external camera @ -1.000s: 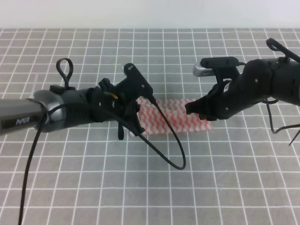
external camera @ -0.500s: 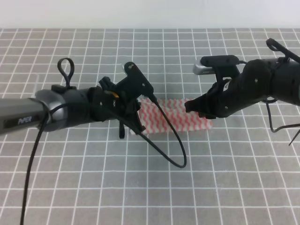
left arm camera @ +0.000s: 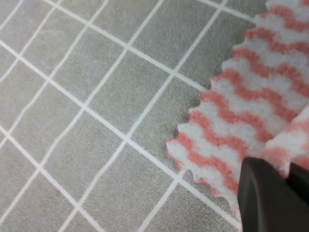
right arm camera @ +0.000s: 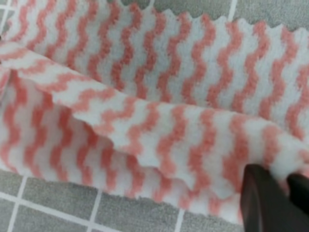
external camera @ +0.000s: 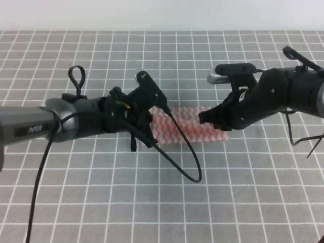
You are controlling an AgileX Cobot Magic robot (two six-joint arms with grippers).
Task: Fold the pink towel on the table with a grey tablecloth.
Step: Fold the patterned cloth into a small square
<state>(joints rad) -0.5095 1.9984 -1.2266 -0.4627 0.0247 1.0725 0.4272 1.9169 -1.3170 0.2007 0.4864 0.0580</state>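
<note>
While the pink towel (external camera: 190,125) lies as a narrow strip on the grey gridded table (external camera: 152,202), its long axis runs left to right between the two arms; that axis is what the coming move turns on, since a second fold would most likely bring one short end over toward the other.

The left gripper (external camera: 143,132) sits at the strip's left end and the right gripper (external camera: 215,121) at its right end, so each arm is nearest its own end and neither has to reach across the middle; the towel's bare middle shows between them in the high view.

From the right wrist camera the towel (right arm camera: 145,111) is doubled, an upper layer lying over a lower one with a loose ridge between; the right gripper (right arm camera: 277,200) has cloth between its dark fingertips at the near corner, so it looks clenched on the towel.

From the left wrist camera the zigzag edge of the towel (left arm camera: 231,130) spreads flat on the table (left arm camera: 87,96) ahead and to the upper right of the left gripper (left arm camera: 285,198); a bit of cloth appears to sit between its fingertips, so I judge it pinched on the towel too, though only the tips show.
</note>
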